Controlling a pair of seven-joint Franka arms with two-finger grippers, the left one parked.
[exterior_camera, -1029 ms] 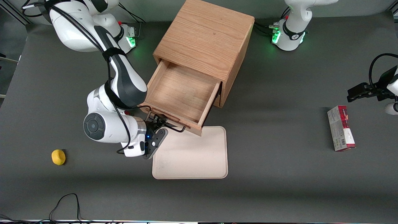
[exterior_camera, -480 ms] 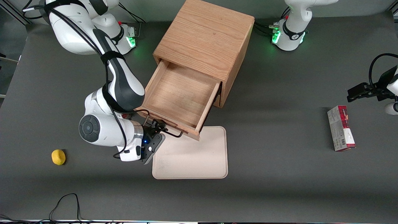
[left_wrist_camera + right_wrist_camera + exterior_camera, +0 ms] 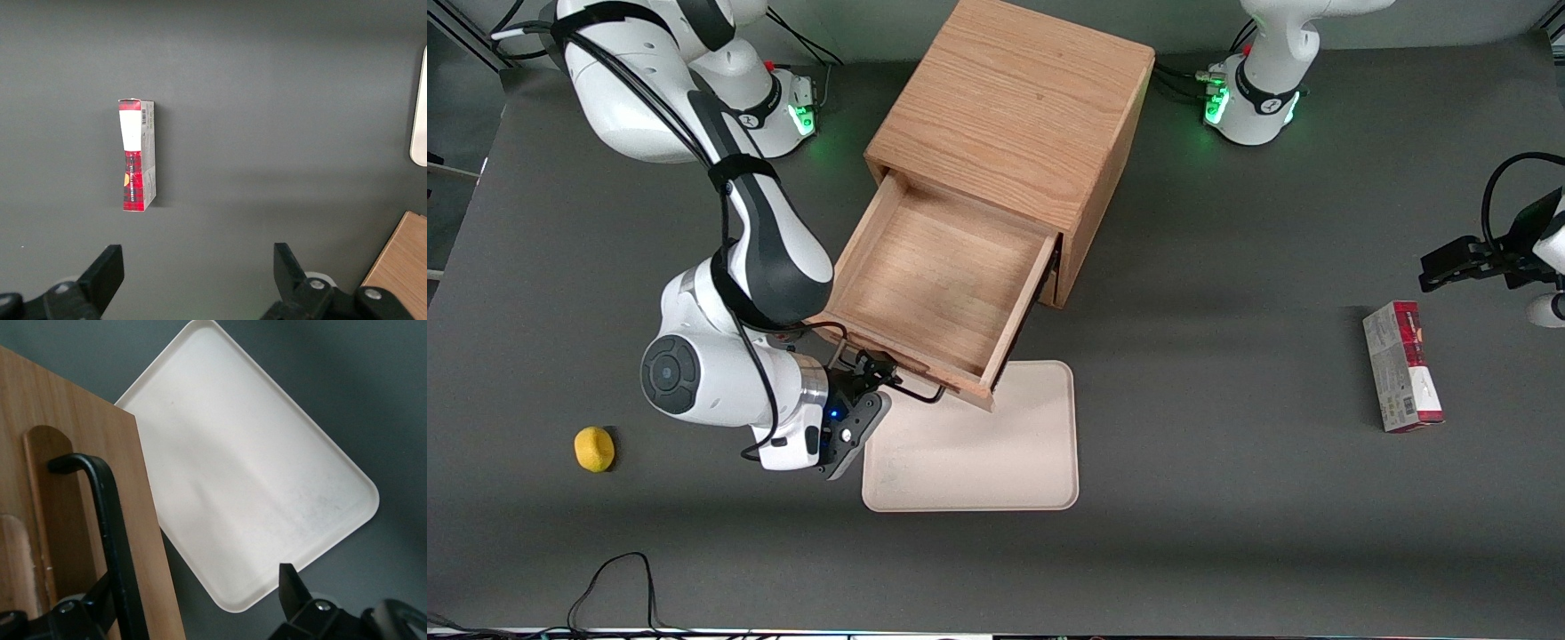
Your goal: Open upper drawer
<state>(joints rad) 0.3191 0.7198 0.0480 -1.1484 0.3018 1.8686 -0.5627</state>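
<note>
The oak cabinet [image 3: 1014, 98] stands mid-table. Its upper drawer [image 3: 934, 276] is pulled well out toward the front camera, a shallow empty light-wood box. The black wire handle [image 3: 914, 391] on the drawer's front overhangs the edge of a cream tray. My right gripper [image 3: 874, 387] is at that handle, in front of the drawer, and it is open. In the right wrist view the handle bar [image 3: 113, 540] crosses one finger [image 3: 90, 603], and the other finger [image 3: 292, 587] stands far off over the table beside the tray. The gripper [image 3: 197, 590] holds nothing between its fingers.
A cream tray [image 3: 978, 444] lies flat just in front of the open drawer. A yellow lemon [image 3: 594, 448] sits toward the working arm's end. A red and white box [image 3: 1402, 364] lies toward the parked arm's end, and this box [image 3: 137, 157] also shows in the left wrist view.
The upper drawer has slid further out of the cabinet toward the front camera. My right gripper moved with the handle, the same way.
</note>
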